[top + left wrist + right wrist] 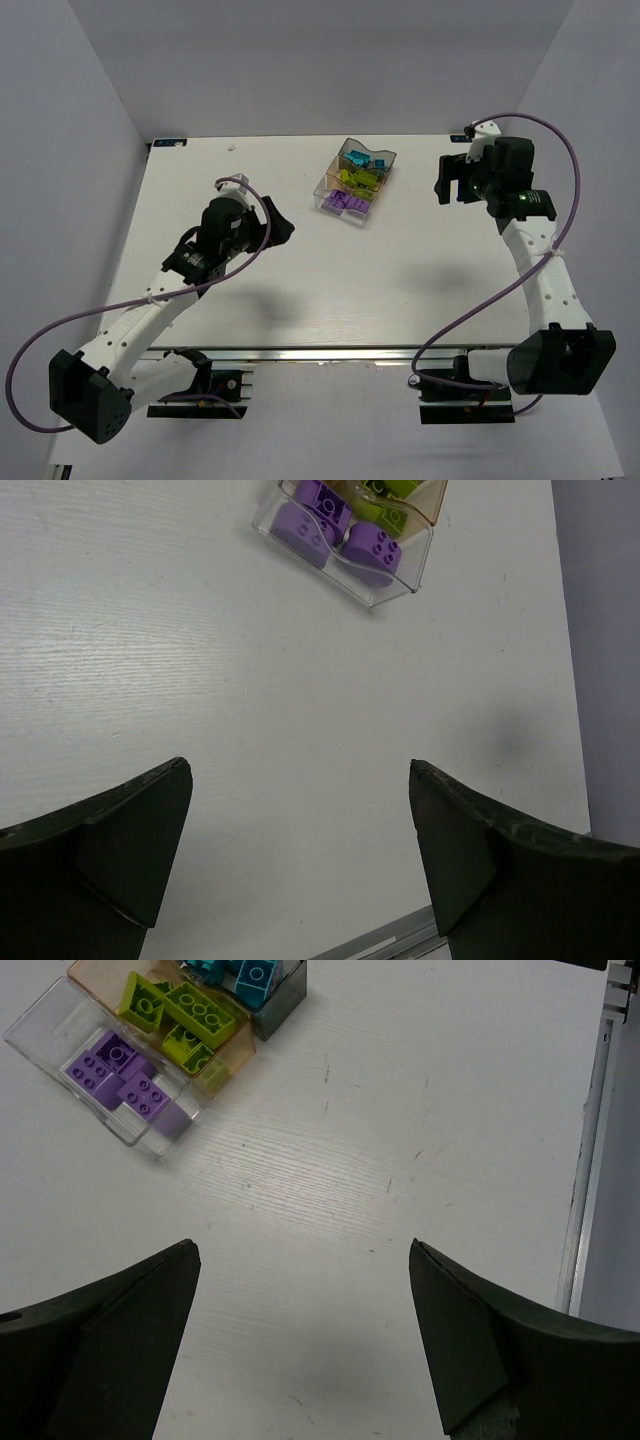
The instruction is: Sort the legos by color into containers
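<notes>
- Nearest to us, the left end effector [275,224] hangs above the bare worktop [330,300]. Its fingers are wide apart, and the left wrist view confirms that nothing is in the gap.
- A little farther, the right end effector [455,182] is also spread open and carries nothing. It is off to the right of the tray.
- Farthest, the tray [322,186] sits on the worktop between the two arms, and the legos lie inside it by color — purple bricks [345,203] in the near compartment, lime bricks [358,178] in the middle, teal bricks [368,160] in the far one. We see no loose brick on the worktop, so we judge the sorting to be as good as finished.
- The step in hand is then, in our judgement, a clean retreat. We would hold both end effectors open, raise them before any sideways move, and pass well away from the light tray — a small knock could slide it or mix the colors.
- Only the top view shows all three compartments and both arms together.
- The right wrist view gives the studs of single bricks and the brownish wall [222,1068] between purple and lime, but it cuts the teal at its edge.
- The left wrist view shows mostly the purple compartment.
</notes>
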Controlling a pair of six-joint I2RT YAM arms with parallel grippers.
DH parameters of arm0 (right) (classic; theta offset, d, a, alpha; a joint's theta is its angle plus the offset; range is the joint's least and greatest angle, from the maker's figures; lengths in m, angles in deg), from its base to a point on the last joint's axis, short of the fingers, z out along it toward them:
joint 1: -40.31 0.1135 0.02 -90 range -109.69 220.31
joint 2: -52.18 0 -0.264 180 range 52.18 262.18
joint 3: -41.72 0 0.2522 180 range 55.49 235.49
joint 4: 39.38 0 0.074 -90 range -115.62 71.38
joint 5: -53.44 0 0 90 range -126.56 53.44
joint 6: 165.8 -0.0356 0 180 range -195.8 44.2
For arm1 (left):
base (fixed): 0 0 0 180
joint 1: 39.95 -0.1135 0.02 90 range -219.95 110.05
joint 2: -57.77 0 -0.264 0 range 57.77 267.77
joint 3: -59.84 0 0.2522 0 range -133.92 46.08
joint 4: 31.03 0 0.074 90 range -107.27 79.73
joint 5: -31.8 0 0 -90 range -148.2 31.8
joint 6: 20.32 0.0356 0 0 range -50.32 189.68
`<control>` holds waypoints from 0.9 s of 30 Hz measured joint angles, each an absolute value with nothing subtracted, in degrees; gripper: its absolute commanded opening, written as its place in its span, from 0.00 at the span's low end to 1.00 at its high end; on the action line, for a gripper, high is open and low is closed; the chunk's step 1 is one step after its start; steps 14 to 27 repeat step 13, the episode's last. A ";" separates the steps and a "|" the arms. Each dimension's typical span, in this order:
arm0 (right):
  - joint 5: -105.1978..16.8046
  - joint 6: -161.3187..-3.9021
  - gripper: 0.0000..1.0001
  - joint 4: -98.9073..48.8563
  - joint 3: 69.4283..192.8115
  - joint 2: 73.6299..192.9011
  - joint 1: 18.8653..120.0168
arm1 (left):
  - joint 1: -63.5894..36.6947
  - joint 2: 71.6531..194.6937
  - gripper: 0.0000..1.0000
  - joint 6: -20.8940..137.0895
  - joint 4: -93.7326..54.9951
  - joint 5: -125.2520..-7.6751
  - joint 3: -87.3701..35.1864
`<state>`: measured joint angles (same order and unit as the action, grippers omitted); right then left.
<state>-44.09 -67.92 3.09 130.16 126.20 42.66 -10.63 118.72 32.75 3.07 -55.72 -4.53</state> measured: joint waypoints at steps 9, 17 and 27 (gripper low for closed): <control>-44.39 -68.29 0.89 3.96 128.74 124.19 42.66 | -10.63 118.10 0.98 33.76 2.59 -55.74 -4.51; -44.22 -68.13 0.90 3.70 126.60 122.16 42.66 | -10.63 117.97 0.98 33.97 1.91 -55.81 -4.42; -44.22 -68.13 0.90 3.70 126.60 122.16 42.66 | -10.63 117.97 0.98 33.97 1.91 -55.81 -4.42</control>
